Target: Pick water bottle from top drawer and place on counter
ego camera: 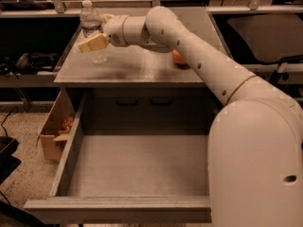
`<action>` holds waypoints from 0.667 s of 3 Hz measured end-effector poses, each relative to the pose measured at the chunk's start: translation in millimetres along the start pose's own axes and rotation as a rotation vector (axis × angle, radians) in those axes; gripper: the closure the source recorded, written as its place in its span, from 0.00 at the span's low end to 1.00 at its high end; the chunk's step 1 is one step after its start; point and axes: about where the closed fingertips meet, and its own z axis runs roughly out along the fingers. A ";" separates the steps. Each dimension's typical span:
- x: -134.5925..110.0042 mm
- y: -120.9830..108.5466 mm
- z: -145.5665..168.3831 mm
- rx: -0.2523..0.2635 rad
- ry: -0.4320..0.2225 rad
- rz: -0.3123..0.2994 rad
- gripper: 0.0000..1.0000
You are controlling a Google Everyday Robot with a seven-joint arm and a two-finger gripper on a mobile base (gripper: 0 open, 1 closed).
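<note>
Water bottle: the water bottle (89,21) stands upright, white cap on top, at the 10 o'clock corner of the grey tabletop (137,67).
Gripper: the gripper (92,32) reaches in from 3 o'clock and is open at the bottle's ribbed body, with one tan finger (94,42) across its front.
Top drawer: the top drawer (137,164) is pulled out at 6 o'clock of the tabletop, its grey floor bare.
Orange object: an orange object (178,58) sits at 3 o'clock, partly behind the arm (208,65).
Cardboard box: a cardboard box (49,136) rests at the drawer's 9 o'clock.
</note>
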 end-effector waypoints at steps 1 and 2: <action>0.0 0.0 0.0 0.000 0.000 0.000 0.00; -26.8 6.9 -14.9 -0.002 -0.032 -0.063 0.00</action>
